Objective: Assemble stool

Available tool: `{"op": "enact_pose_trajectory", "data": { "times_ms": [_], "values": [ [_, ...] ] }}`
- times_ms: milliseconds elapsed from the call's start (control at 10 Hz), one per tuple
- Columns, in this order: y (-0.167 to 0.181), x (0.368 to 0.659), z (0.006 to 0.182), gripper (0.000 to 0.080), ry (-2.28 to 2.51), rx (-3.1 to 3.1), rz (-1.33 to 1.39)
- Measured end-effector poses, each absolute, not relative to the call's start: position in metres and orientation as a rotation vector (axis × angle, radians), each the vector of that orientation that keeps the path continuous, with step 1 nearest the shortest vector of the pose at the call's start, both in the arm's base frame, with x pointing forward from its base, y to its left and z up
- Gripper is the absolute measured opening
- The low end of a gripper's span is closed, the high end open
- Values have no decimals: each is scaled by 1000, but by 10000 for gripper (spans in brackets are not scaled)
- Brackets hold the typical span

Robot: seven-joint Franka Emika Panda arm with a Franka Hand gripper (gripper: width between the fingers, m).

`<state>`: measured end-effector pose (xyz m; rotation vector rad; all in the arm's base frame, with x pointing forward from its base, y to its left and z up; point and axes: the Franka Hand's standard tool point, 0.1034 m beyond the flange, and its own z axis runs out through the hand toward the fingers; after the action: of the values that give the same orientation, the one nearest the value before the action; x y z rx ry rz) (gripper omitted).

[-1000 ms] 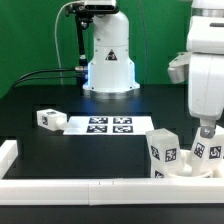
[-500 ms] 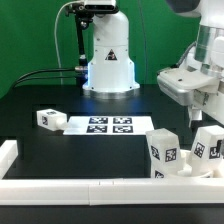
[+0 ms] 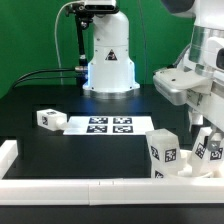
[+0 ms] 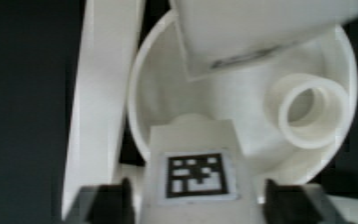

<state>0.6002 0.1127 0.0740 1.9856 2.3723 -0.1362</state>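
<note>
The stool's white round seat (image 3: 186, 171) lies at the exterior view's right, against the front rail. Two white tagged legs stand upright on it, one (image 3: 163, 150) nearer the middle and one (image 3: 211, 148) at the far right. My gripper (image 3: 205, 130) is around the top of the far-right leg, open. In the wrist view the seat (image 4: 247, 95) shows a round socket (image 4: 314, 108). The tagged leg (image 4: 201, 168) lies between my spread fingers (image 4: 105, 203), and my gripper (image 4: 208, 198) is not closed on it. A third loose leg (image 3: 48, 118) lies at the left.
The marker board (image 3: 108, 125) lies mid-table. A white rail (image 3: 80, 188) runs along the front edge and another (image 3: 8, 152) along the left. The robot base (image 3: 108, 55) stands at the back, with cables on its left.
My gripper began to close toward the far-right leg, came down and turned at the wrist. Since half a second ago it has come down slightly toward that leg. The legs and seat have stayed in place.
</note>
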Motion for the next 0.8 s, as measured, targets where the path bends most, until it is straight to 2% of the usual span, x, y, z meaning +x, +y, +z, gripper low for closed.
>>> {"op": "enact_pose_trajectory", "data": {
  "times_ms": [100,400,800],
  "values": [
    [113,600,74,331,2293,2072,-134],
    [109,603,75,331,1837,2464,-113],
    [107,602,76,332,792,3029,-175]
  ]
}}
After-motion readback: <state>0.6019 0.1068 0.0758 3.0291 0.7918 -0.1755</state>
